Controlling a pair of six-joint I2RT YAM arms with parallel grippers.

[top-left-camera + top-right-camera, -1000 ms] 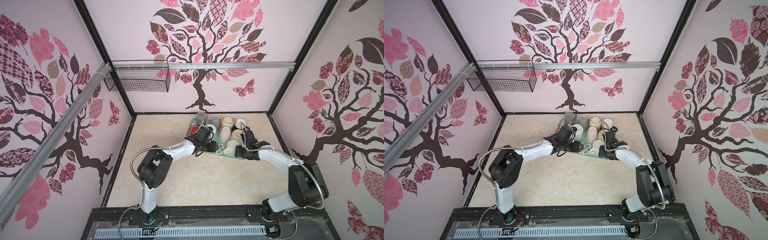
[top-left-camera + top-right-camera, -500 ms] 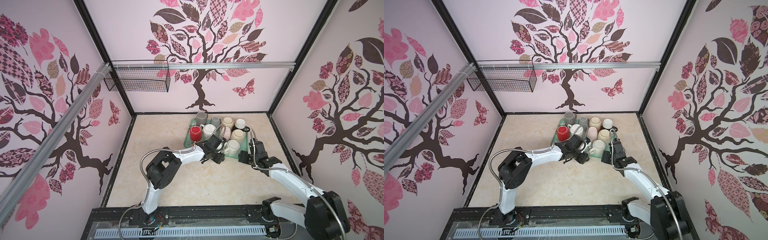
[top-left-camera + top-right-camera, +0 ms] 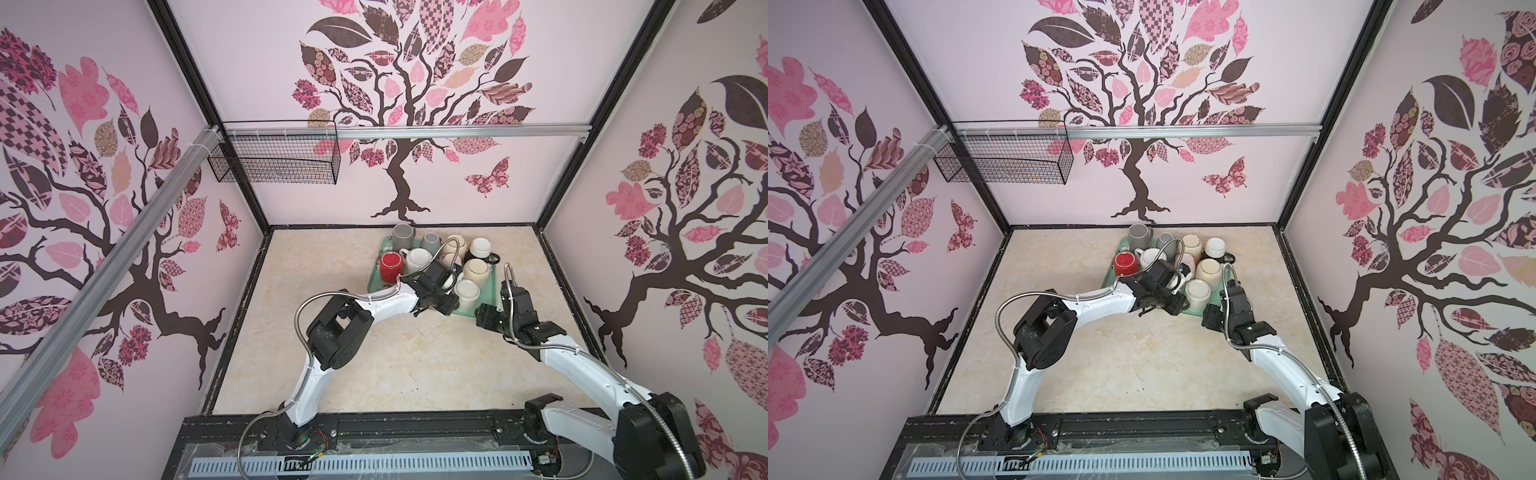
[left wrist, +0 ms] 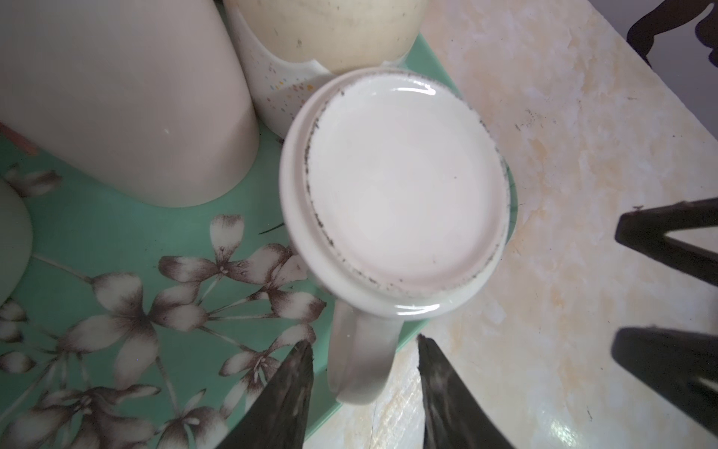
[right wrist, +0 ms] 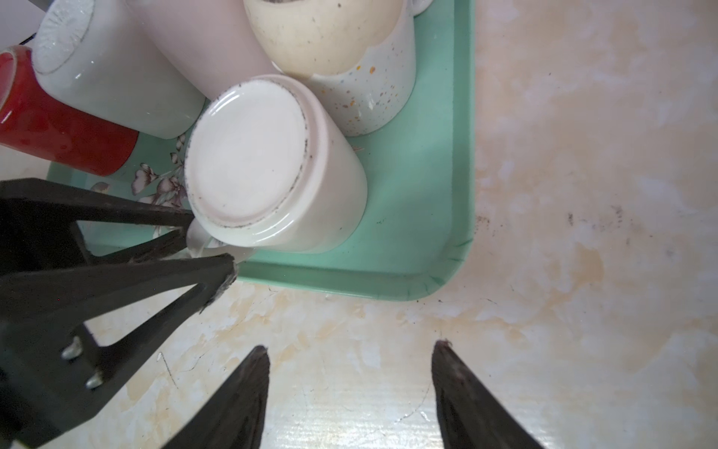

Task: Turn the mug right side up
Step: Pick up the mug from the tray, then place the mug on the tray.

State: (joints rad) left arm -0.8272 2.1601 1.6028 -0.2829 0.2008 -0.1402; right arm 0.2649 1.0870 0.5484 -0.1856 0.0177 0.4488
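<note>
The shiny white upside-down mug point(image 4: 392, 186) stands on a green tray point(image 4: 116, 229), its handle point(image 4: 359, 373) between the spread tips of the left gripper point(image 4: 362, 344). The right gripper point(image 5: 351, 346) is spread too.

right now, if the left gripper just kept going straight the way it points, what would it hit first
The handle of the upside-down white mug. It lies between the open jaws of the left gripper, so the mug's wall would likely come right behind it, though depth is unclear.
</note>
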